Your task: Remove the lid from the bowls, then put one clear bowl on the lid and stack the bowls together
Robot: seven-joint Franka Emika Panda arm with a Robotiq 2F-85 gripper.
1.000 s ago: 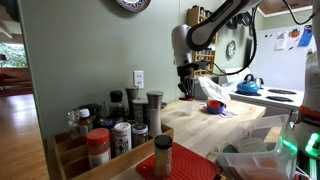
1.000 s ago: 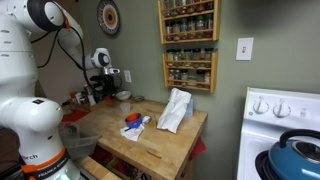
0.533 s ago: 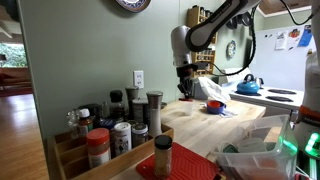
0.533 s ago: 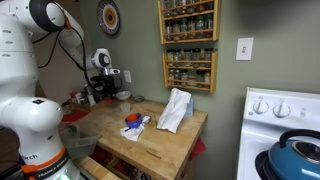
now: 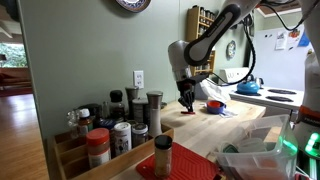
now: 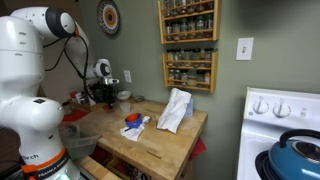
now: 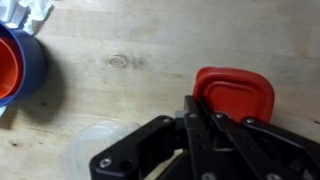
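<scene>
**Gripper closed on the red lid, near the worktop's wall-side corner**

In the wrist view the gripper [image 7: 192, 103] has its two fingers drawn together, their tips meeting at the left rim of the lid [image 7: 236, 96]. The tips hold the lid. The lid is red and is held just above the bare wood of the worktop [image 7: 150, 40], well apart from the other things.

A clear bowl [image 7: 88, 146] sits on the wood to the left of the fingers, near the bottom of the wrist view. The gripper's black body covers part of it. It cannot be told whether this is one bowl or several nested together.

A blue bowl [image 7: 36, 66] with an orange inside stands at the top left of the wrist view, with a white cloth [image 7: 26, 10] just beyond it.

In both exterior views the arm reaches down, with the gripper [image 5: 186, 103] [image 6: 101, 100] low over the wood. In an exterior view it is by the far corner of the worktop [image 6: 150, 148], next to the wall. The blue bowl [image 6: 132, 122] sits nearer the middle of the top, and the white cloth [image 6: 175, 110] stands toward the edge nearest the stove. The lid can be seen under the gripper in these views, and the clear bowl near it in one of them.
</scene>
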